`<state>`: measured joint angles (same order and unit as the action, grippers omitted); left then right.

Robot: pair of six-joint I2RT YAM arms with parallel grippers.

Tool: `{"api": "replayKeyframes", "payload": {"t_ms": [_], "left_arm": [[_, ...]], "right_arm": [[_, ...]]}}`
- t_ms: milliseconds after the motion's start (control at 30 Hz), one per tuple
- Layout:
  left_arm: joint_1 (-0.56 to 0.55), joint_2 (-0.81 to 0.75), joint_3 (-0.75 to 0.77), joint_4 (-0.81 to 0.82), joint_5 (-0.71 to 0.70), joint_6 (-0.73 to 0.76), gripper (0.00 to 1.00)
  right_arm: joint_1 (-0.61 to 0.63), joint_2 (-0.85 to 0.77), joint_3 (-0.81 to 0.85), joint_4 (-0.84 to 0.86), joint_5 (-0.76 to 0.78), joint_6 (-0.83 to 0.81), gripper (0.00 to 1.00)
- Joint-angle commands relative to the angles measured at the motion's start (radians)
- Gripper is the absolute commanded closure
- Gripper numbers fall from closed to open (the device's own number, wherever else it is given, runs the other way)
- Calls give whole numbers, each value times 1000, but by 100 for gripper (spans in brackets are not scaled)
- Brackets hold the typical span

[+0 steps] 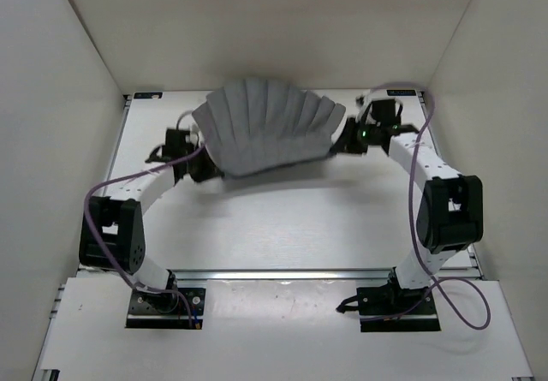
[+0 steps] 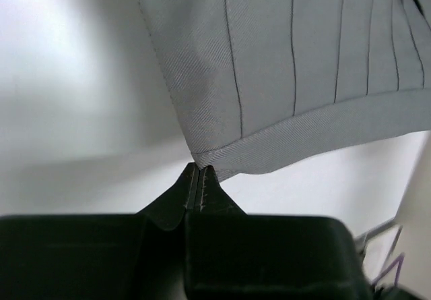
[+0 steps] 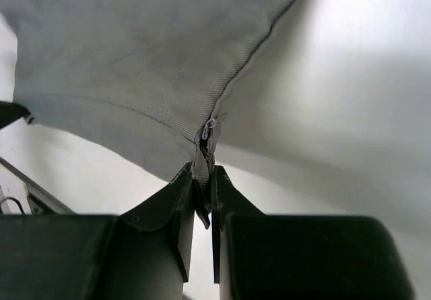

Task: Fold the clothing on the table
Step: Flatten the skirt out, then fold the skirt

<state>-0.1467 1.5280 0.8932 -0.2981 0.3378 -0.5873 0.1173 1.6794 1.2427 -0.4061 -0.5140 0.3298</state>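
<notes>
The clothing (image 1: 265, 128), a mid-gray pleated, fan-shaped garment, hangs stretched above the far half of the table (image 1: 282, 227) and casts a shadow below it. My left gripper (image 1: 205, 169) is shut on its left lower corner; in the left wrist view the clothing (image 2: 283, 77) rises from my left gripper (image 2: 201, 168), its tips pressed together on the hem corner. My right gripper (image 1: 341, 141) is shut on the right corner. In the right wrist view the clothing (image 3: 135, 64) bunches by a small zipper pull between the tips of my right gripper (image 3: 206, 172).
White walls (image 1: 51, 124) close in the table on three sides. A silver rail (image 1: 300, 274) runs along the near edge, with both arm bases (image 1: 167, 304) bolted below it. Purple cables (image 1: 415, 201) loop along the arms.
</notes>
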Motion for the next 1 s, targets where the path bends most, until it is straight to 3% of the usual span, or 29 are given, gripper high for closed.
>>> {"api": "replayKeyframes", "payload": {"t_ms": [0,267,433,600,767,967], "left_arm": [[-62,-117,-169,146,24,-48,100],[-140,-307,-399,83,3,-60,100],[-126,-498,-457,-44,-43,-48,100],[-137,-670,-455,-188,-57,-49,100],[-103,-827,-355,-343,-16,-35,100],[-114,-887,-209,-502,-17,-13,100]], "right_arm": [[31,-79,-174,89,52,86,100],[154,-375,-498,6,196,183,100],[202,-587,-682,-51,166,258,100],[165,-763,-690,-183,122,232,100],[17,-908,-557,-380,46,96,100],[-9,-1000,-479,-525,46,29,100]]}}
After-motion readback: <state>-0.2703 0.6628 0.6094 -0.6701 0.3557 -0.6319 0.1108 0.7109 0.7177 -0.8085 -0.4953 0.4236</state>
